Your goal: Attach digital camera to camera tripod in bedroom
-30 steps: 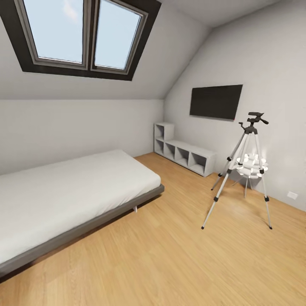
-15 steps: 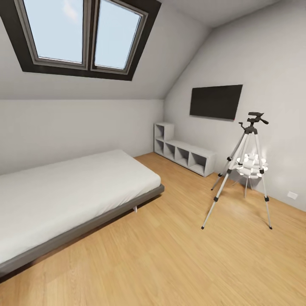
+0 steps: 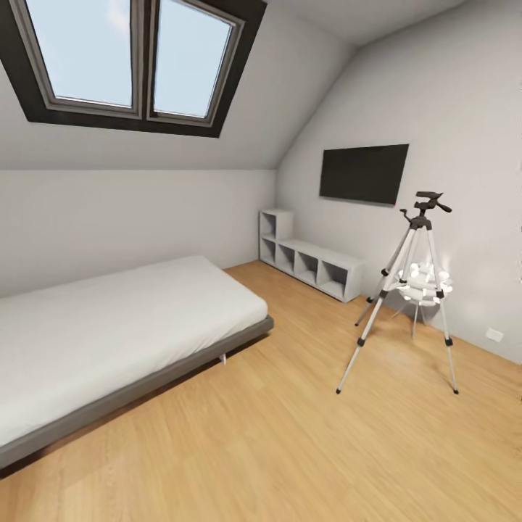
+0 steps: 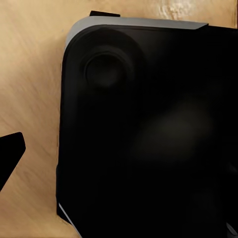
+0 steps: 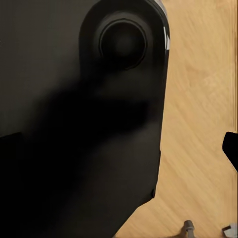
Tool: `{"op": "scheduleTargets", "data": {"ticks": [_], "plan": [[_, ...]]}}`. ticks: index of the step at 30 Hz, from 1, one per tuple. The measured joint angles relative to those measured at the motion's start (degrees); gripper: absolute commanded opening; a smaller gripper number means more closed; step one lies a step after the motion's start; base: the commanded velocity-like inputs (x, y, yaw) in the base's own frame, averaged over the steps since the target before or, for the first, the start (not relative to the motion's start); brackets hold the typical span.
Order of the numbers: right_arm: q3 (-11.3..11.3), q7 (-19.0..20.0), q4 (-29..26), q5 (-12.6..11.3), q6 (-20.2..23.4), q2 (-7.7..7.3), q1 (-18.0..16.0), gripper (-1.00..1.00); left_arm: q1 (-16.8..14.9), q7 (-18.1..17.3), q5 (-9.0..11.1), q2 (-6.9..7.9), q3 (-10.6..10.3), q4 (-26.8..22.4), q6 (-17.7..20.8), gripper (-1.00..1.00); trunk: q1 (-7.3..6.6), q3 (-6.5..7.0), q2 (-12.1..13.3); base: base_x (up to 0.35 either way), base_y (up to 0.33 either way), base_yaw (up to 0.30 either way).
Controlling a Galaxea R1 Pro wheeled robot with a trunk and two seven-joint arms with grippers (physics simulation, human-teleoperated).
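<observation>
the camera tripod (image 3: 412, 290) stands on the wood floor (image 3: 275, 435) near the wall bearing the tv (image 3: 362, 172), well apart from the bed (image 3: 109, 326). the digital camera is not identifiable here. each wrist view faces the robot's dark base (image 4: 148, 139); whether either gripper is open or closed cannot be determined. risk: approaching too close could clip a splayed leg and topple the tripod.

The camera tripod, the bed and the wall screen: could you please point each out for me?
camera tripod (image 3: 415, 255): head view, on its upper silver legs.
bed (image 3: 109, 326): head view, on the white mattress top.
wall screen (image 3: 364, 172): head view, middle of the black panel.
</observation>
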Motion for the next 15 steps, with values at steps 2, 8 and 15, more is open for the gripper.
{"op": "scheduleTargets", "data": {"ticks": [2,8,15], "plan": [[0.00,-0.01,0.02,0.00,0.01,0.04,0.00,1.00,-0.02,0.00,0.00,0.02,-0.01,0.00,0.00,1.00,0.00,0.00,0.00,0.091,-0.261,0.000],[0.03,-0.01,0.02,0.00,0.02,0.30,0.03,1.00,0.03,0.00,-0.01,0.03,-0.01,0.00,0.00,1.00,0.00,0.00,0.00,0.092,-0.264,0.000],[0.00,0.05,0.03,0.00,0.09,0.41,0.02,1.00,0.02,0.01,-0.01,-0.03,-0.02,0.00,0.00,1.00,0.00,0.00,0.00,0.072,-0.270,0.000]]}}
